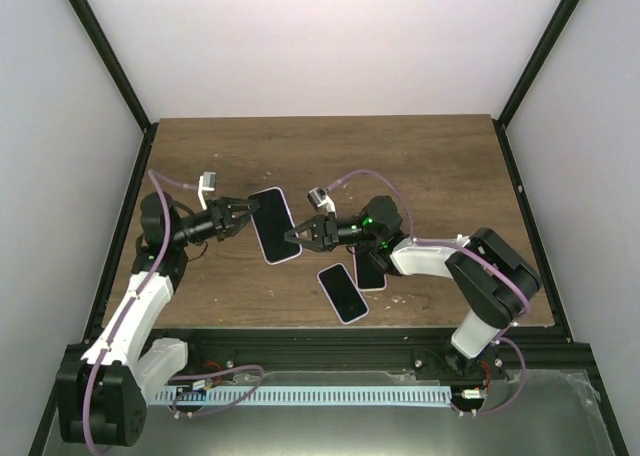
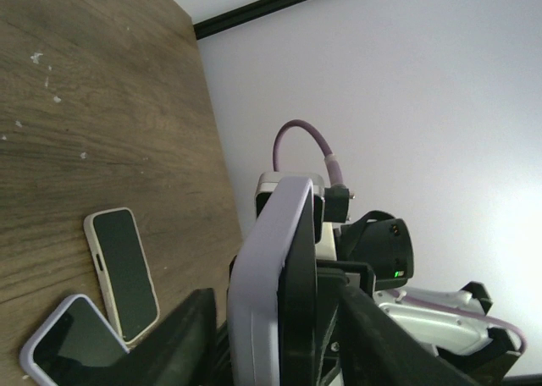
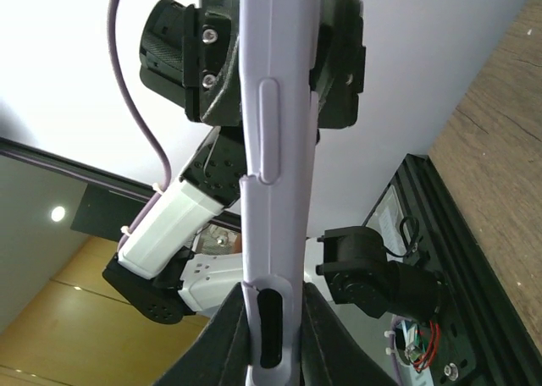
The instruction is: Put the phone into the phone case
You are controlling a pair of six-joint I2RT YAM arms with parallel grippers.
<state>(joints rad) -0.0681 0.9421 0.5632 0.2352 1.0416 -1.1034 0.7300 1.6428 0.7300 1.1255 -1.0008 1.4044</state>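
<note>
A lilac phone case (image 1: pixel 272 226) with a black phone in it hangs above the table between both grippers. In the left wrist view it is edge-on, the case (image 2: pixel 262 293) on the left and the phone (image 2: pixel 302 301) standing proud on its right side. My left gripper (image 1: pixel 243 213) straddles its far-left end (image 2: pixel 278 295), with a slim gap showing on each side. My right gripper (image 1: pixel 292 238) is shut on the case's near end (image 3: pixel 273 297), fingers pressed on both faces of the case (image 3: pixel 275 191).
Two more phones lie flat on the brown table (image 1: pixel 400 166): one with a pale rim (image 1: pixel 343 293) near the front edge, and a dark one (image 1: pixel 370 268) partly under my right arm. Both show in the left wrist view (image 2: pixel 123 272) (image 2: pixel 63 344).
</note>
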